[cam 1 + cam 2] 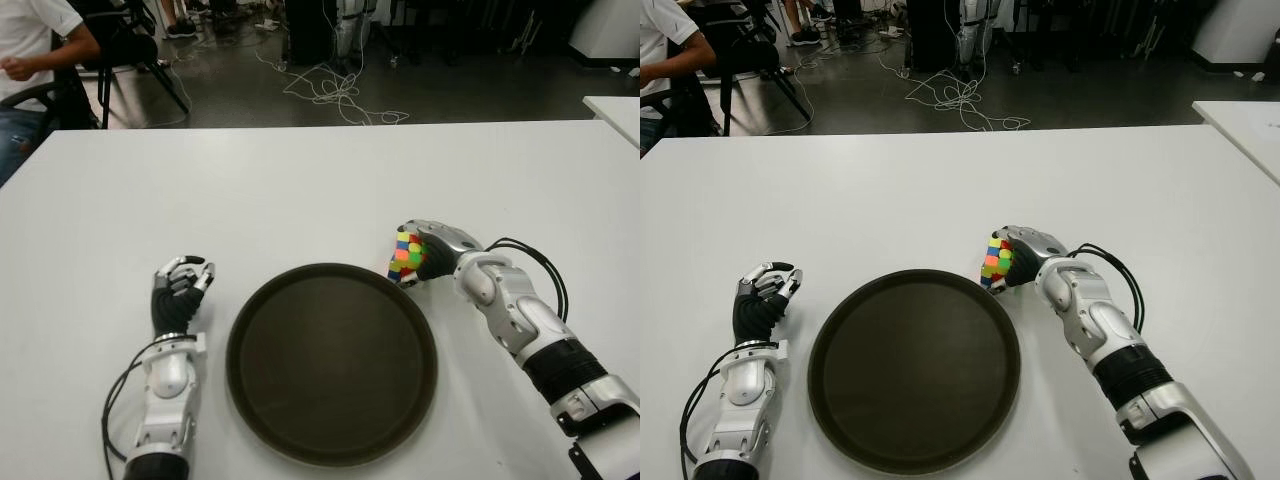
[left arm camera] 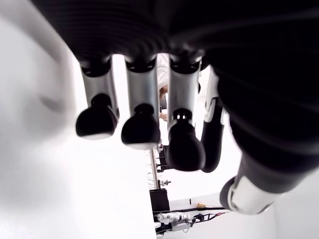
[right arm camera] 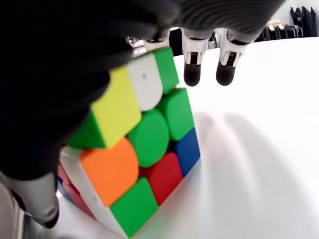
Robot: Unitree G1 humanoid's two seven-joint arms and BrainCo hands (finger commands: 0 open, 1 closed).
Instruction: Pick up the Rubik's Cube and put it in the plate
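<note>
The Rubik's Cube (image 1: 405, 256) is a multicoloured cube, tilted, just off the far right rim of the round dark plate (image 1: 330, 370) on the white table. My right hand (image 1: 438, 244) is wrapped around it from the right. In the right wrist view the thumb and palm press on the cube (image 3: 139, 144), and two fingertips (image 3: 192, 74) reach past it. One lower edge of the cube is at the table top. The plate holds nothing. My left hand (image 1: 180, 285) shows to the left of the plate with loosely bent fingers (image 2: 142, 129) holding nothing.
The white table (image 1: 300, 190) stretches far beyond the plate. A seated person (image 1: 30, 50) is past its far left corner. Cables (image 1: 335, 95) lie on the floor behind, and another white table (image 1: 615, 110) shows at the right edge.
</note>
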